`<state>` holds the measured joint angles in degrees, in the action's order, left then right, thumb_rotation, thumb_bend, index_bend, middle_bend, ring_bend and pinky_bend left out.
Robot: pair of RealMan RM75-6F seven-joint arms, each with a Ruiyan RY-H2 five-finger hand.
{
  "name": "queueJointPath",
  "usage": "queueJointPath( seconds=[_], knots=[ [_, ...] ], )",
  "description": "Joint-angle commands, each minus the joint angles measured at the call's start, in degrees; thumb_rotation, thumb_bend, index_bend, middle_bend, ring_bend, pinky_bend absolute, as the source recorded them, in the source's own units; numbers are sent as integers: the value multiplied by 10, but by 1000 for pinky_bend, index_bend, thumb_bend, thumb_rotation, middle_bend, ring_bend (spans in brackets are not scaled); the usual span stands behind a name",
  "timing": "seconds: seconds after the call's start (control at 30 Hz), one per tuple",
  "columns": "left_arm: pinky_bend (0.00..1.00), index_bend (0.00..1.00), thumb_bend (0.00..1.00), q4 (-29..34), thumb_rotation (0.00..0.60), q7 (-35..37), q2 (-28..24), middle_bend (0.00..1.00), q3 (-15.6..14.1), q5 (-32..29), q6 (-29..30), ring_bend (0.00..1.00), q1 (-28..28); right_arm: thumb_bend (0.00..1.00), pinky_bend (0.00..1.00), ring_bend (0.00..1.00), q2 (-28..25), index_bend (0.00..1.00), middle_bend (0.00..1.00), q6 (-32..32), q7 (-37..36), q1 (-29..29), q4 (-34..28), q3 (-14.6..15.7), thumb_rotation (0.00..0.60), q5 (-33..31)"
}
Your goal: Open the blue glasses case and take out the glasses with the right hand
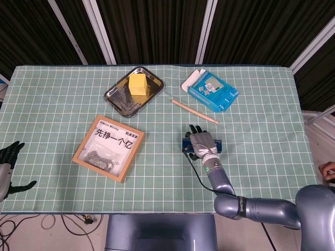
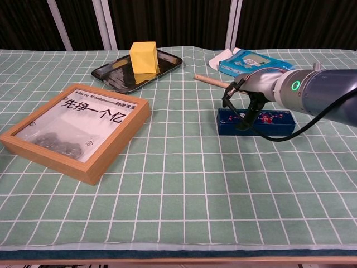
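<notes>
Reaching over the blue glasses case (image 2: 255, 121), your right hand (image 2: 246, 99) arches above the left half of the case, its dark fingers (image 2: 243, 119) reaching past the far side, its thumb down over the near front face and touching it. Whether thumb and fingers actually grip the case or only rest against it cannot be told from either camera. The case lies flat on the green checked tablecloth (image 2: 178, 190), right of centre, its lid down and its floral top showing in the chest view; from the head view, the hand (image 1: 201, 142) covers most of the case (image 1: 220, 146), leaving only its blue ends visible on either side.

Your left hand (image 1: 7, 167) hangs at the far left edge of the table, well apart from everything, fingers spread and holding nothing.

Behind the case, a wooden stick (image 2: 211, 81) lies at a slant, and beyond it a blue packet (image 2: 252, 61) with a white flap sits on the checked cloth (image 2: 219, 59) near the table's far edge. A dark metal tray (image 2: 111, 73) at the back carries a yellow block (image 2: 143, 57). Nearer the left, a wooden-framed picture (image 2: 75, 128) printed with Chinese characters lies flat on the cloth.
</notes>
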<state>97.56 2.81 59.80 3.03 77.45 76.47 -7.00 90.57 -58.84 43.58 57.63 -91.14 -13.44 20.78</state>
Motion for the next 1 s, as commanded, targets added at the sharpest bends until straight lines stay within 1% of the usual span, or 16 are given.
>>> queueJointPath(
  seconds=[0.03,0.1,0.27,0.6,0.87,1.0],
  knots=[
    [0,0,41,0,600,0,0,0,0,0,0,0,0,385,225,0,3,273,0,1,-1,2,3,1,600,-3],
    [0,0,41,0,600,1,0,0,0,-1,-1,0,0,391,225,0,5,273,0,1,-2,3,6,2,600,-4],
    [0,0,41,1,600,4,-1,0,1,-3,-2,0,0,451,225,0,10,273,0,3,-7,5,12,2,600,-4],
    [0,0,41,1,600,8,-2,0,1,-4,-3,0,-1,454,225,0,12,273,0,3,-10,6,17,7,600,-10],
    [0,0,41,1,600,9,-2,0,2,-4,-3,0,-1,503,225,0,13,273,0,2,-12,6,17,8,600,-12],
    [0,0,41,1,600,10,-2,0,2,-5,-2,0,-1,512,226,0,13,273,0,1,-12,7,18,9,600,-15]
  ],
)
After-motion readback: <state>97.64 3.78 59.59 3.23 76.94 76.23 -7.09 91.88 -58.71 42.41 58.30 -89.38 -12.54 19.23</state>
